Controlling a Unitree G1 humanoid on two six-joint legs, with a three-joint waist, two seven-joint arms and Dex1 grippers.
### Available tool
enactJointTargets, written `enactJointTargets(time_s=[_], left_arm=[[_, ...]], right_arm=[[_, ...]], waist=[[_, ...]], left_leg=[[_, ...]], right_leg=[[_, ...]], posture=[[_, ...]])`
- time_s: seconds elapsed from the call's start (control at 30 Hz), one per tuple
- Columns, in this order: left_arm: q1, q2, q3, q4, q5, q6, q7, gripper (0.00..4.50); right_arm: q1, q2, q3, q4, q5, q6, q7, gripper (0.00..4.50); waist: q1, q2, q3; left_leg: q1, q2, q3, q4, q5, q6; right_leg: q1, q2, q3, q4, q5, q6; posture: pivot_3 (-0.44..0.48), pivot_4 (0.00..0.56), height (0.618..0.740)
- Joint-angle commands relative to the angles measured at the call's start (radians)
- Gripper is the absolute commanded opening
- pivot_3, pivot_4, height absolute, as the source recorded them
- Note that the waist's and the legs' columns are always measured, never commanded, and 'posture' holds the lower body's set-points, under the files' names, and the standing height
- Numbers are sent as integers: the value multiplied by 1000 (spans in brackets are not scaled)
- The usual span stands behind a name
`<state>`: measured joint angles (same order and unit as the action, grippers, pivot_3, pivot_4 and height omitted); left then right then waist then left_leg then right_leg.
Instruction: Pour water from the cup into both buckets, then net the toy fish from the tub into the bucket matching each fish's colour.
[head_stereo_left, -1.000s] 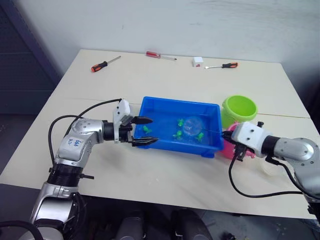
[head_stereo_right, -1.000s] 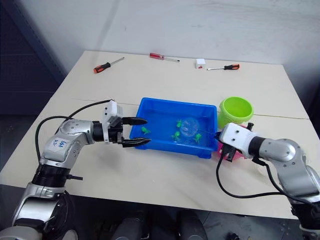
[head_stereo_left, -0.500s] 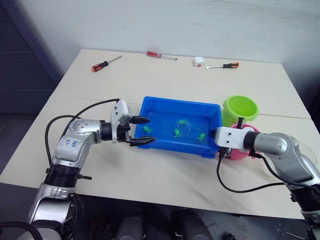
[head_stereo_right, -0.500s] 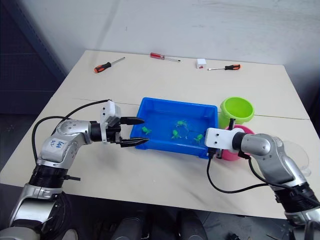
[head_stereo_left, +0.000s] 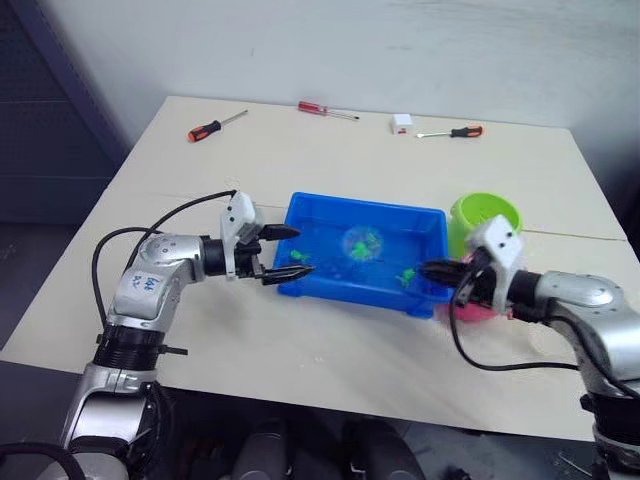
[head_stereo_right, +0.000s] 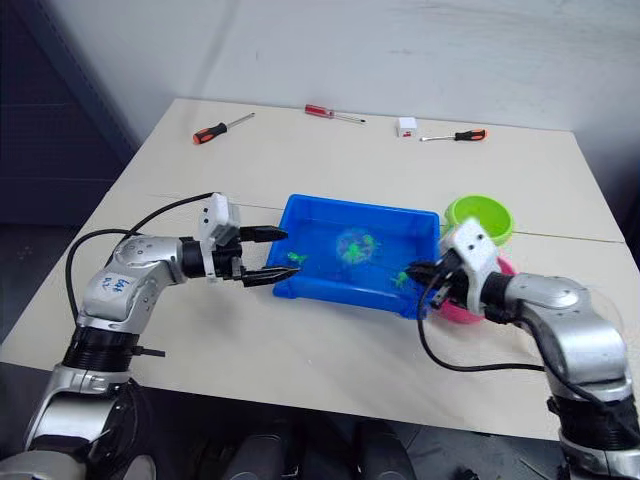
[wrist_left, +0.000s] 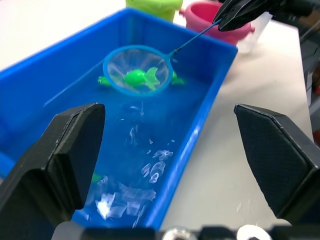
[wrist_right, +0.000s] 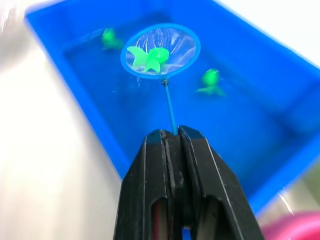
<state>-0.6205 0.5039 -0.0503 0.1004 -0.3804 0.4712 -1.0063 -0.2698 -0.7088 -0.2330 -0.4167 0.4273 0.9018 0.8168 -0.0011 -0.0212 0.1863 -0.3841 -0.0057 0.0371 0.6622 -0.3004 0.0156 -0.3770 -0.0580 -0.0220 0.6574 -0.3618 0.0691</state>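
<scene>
Net (wrist_right: 160, 51) handle runs from the right pincer (wrist_right: 170, 137), pressed tight on its end, out toward the robot's left, hoop over the middle of the tub (head_stereo_left: 305, 210); the wrist views show a green fish (wrist_right: 148, 57) lying in the mesh; left pincer (head_stereo_left: 290, 252) spread wide at the tub's left rim; pink bucket (wrist_left: 212, 16) and green bucket (head_stereo_left: 486, 215) on the counter (head_stereo_left: 330, 150) beside the tub's right end.

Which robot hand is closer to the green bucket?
The right one. The right gripper sits at the tub's right end, just in front of the green bucket, shut on the net's stick. The left gripper is open at the tub's far left end.
</scene>
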Motion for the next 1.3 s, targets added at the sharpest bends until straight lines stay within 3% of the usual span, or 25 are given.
enactJointTargets(time_s=[0.03,0.2,0.4,0.63,0.77,0.83,1.03,1.2,1.3], left_arm=[[-61,-65,19,28,-28,-21,26,4452],[-145,-163,12,120,-25,-55,37,4452],[-204,-196,-5,197,1,-108,13,4452],[-197,-197,-10,193,4,-121,6,4452],[-178,-193,-6,162,1,-112,15,4452],[-168,-183,4,151,1,-109,23,4452],[-148,-166,14,133,-1,-105,35,4452],[-147,-161,6,130,4,-110,38,4452],[-139,-147,-7,130,19,-119,28,4452]], right_arm=[[19,-11,-145,-76,67,70,-65,0],[55,-46,-318,-117,103,123,-125,0],[118,-175,-375,-86,-26,-1,-148,0],[175,-418,-98,115,-444,-505,-225,0],[204,-615,57,262,-729,-836,-301,0],[189,-654,87,301,-772,-925,-303,0],[149,-689,106,415,-819,-1123,-322,0],[110,-649,67,487,-836,-1129,-361,0],[61,-575,42,470,-703,-1107,-304,0]], waist=[[4,0,0],[4,0,0],[-1,0,0],[-2,0,0],[-1,0,0],[0,1,0],[-2,2,0],[-1,2,0],[-3,2,0]], left_leg=[[-1,0,0,0,0,0],[-2,0,0,0,0,0],[-2,0,0,0,0,0],[-1,0,2,0,0,0],[-1,0,2,1,0,0],[-1,-1,2,1,1,0],[-1,0,2,2,1,-1],[-1,0,2,2,1,-1],[-1,0,2,2,1,-1]], right_leg=[[0,0,0,0,0,0],[-1,0,-1,1,0,1],[-1,1,0,1,0,1],[-1,1,1,0,0,1],[-1,1,1,0,0,1],[-2,1,1,0,0,1],[-2,1,1,1,0,1],[-2,1,1,1,0,1],[-2,1,1,1,0,1]], posture=[[0,150,740],[0,150,740],[0,150,740],[0,150,740],[0,150,740],[0,150,740],[0,150,740],[0,150,740],[0,150,740]])
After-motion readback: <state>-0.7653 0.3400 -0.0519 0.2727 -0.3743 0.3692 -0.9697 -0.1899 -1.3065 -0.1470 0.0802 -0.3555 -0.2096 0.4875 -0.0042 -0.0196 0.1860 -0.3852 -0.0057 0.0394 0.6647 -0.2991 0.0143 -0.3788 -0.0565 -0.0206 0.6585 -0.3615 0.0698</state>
